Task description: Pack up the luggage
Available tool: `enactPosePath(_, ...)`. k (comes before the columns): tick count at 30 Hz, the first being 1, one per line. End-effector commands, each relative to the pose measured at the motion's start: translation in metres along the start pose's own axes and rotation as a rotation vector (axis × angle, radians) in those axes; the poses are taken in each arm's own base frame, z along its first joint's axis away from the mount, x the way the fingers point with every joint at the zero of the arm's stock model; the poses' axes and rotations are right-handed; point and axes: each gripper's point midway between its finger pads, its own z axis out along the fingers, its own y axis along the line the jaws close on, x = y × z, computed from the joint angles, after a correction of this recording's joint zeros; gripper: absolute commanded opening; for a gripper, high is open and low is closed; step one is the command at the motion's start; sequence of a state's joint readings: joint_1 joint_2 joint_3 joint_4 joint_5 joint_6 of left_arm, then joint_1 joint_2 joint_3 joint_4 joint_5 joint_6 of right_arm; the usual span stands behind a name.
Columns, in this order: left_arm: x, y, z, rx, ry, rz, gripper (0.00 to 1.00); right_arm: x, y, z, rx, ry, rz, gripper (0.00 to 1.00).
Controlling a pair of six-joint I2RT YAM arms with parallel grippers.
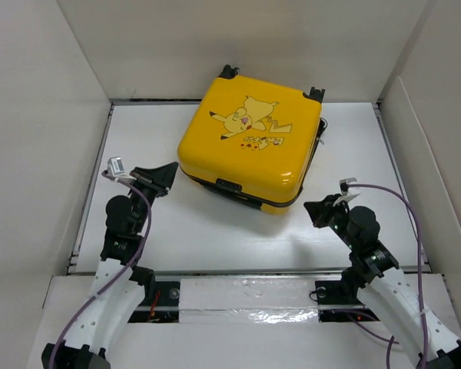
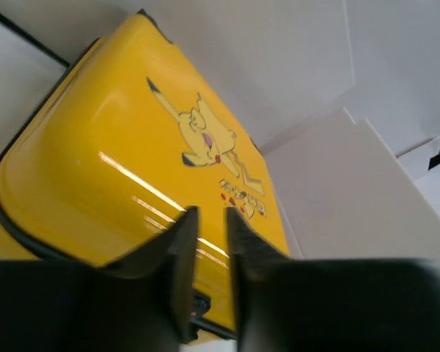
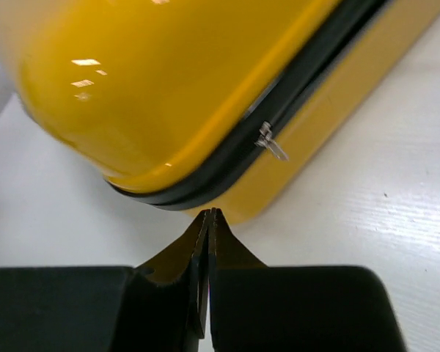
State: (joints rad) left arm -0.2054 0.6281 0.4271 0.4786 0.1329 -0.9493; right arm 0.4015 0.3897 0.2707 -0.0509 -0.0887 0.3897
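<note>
Yellow hard plastic catches the eye first: the luggage (image 1: 250,142) lies flat and closed on the white surface (image 1: 215,238), towards the far middle and turned a little so that one corner points at the arms. Its cartoon print (image 1: 246,119) faces up, two black wheels (image 1: 229,71) stick out at the far edge, and a black handle (image 1: 230,186) sits on the near side. A black zipper band (image 3: 227,165) runs round the shell between the two halves, and from the right wrist I can see a small silver zipper pull (image 3: 271,143) hanging off it.

From above, the left claw (image 1: 174,167) sits high off the case's near-left corner, close to it but not touching. In the left wrist view its fingers (image 2: 183,249) stand almost together with only a thin gap, and nothing is between them; the printed lid fills the view beyond.

Seen from overhead, the right claw (image 1: 309,206) is off the near-right corner of the case, with a strip of bare surface between it and the shell. From its own camera the two fingers (image 3: 227,249) are pressed flat against each other, tips meeting, closed on nothing, and pointing at the rounded lower corner of the case just below the zipper band.

Purple cables (image 1: 142,223) loop along both arms. White panels (image 1: 31,115) wall in the surface on the left, right and far sides.
</note>
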Motion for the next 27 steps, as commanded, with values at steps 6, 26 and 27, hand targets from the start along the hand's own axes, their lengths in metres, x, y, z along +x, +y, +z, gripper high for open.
enactPosePath(6,0.110,0.090,-0.049,-0.117,0.408,0.055,0.00,-0.010,-0.021,0.029,0.009,-0.101,-0.093,0.33)
enactPosePath(26,0.191,0.029,-0.037,0.002,0.574,0.344,0.06,-0.033,-0.034,0.067,-0.188,-0.126,-0.290,0.58)
enactPosePath(27,0.193,0.029,-0.035,0.005,0.574,0.341,0.07,-0.030,-0.027,0.068,-0.238,-0.105,-0.307,0.58)
